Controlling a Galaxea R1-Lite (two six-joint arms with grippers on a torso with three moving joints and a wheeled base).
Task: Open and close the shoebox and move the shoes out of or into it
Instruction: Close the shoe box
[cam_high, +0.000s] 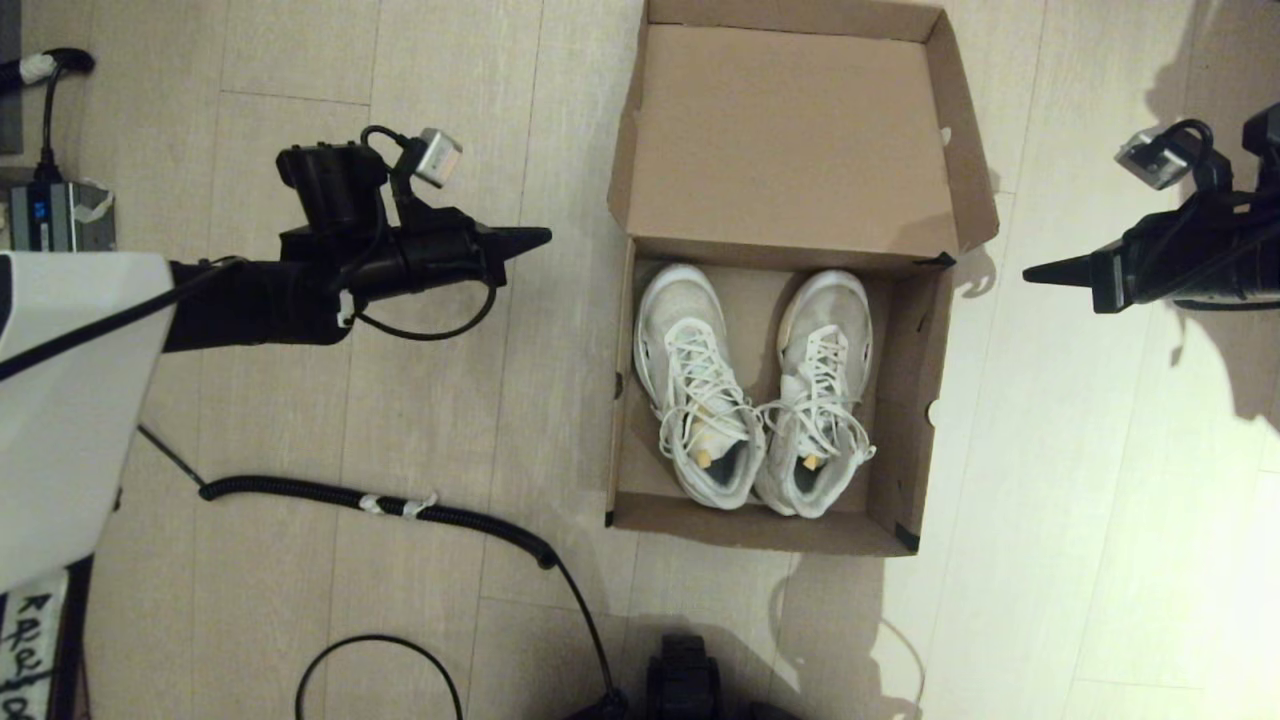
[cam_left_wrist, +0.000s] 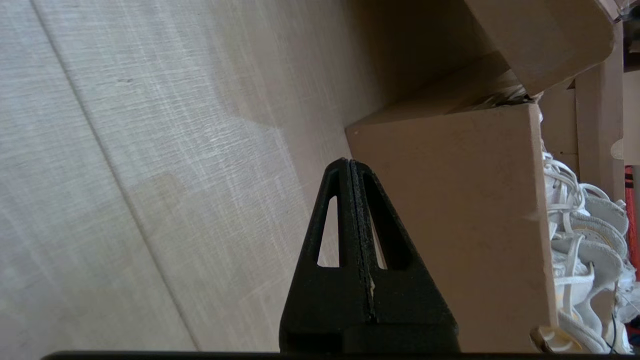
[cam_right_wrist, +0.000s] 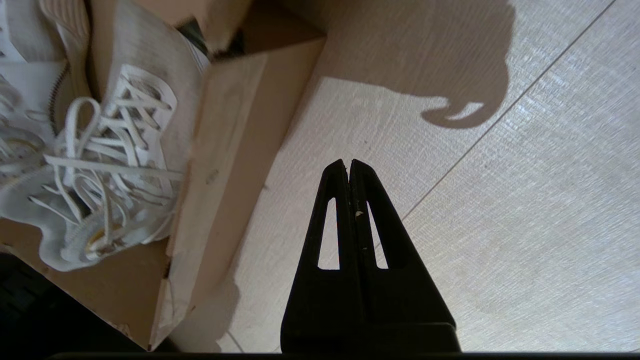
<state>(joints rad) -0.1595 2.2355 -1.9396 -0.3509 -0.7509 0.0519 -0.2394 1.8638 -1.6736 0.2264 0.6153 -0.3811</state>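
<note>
With both the left gripper (cam_high: 540, 237) and right gripper (cam_high: 1035, 272) pressed together beside the open shoebox (cam_high: 925, 400), you should spread one before reaching for the shoes (cam_high: 750, 390).

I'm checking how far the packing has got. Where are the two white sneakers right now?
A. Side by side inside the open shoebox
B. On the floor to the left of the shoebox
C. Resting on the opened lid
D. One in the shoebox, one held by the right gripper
A: the head view shows both shoes lying side by side within the walls of the shoebox, its lid folded back, and neither gripper holds anything.
</note>
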